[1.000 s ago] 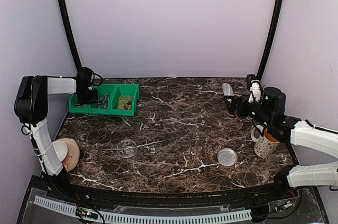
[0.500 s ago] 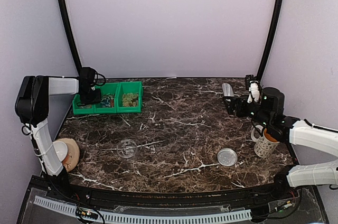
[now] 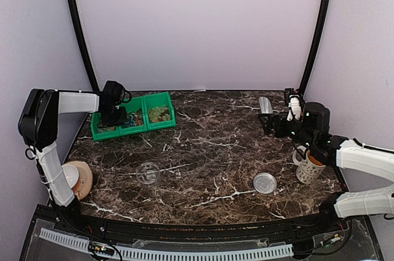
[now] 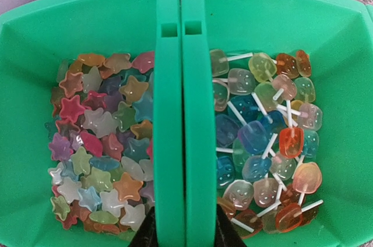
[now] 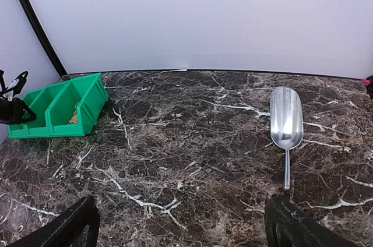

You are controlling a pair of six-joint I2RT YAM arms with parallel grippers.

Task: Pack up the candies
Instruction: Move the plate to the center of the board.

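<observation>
Two green bins [image 4: 185, 84] stand side by side, and their meeting walls sit between my left gripper's [image 4: 185, 232] black fingers, which are shut on them. The candies fill both: star-shaped ones [image 4: 99, 142] on the left and small lollipops [image 4: 268, 142] on the right. From above, the bins [image 3: 163, 124] sit at the table's far left with my left gripper [image 3: 114, 116] over their left part. My right gripper [image 5: 180, 223] hovers open above bare marble at the far right, holding nothing.
A metal scoop [image 5: 286, 119] lies just ahead of the right gripper. A small clear tub [image 3: 148, 173] and its round lid [image 3: 265, 183] lie toward the front. A mug [image 3: 308, 167] stands at the right edge. A round tan object [image 3: 77, 178] sits at the front left.
The left gripper has closed on the bins' walls. The bins have slid to the right and turned slightly. The right arm has barely moved.
</observation>
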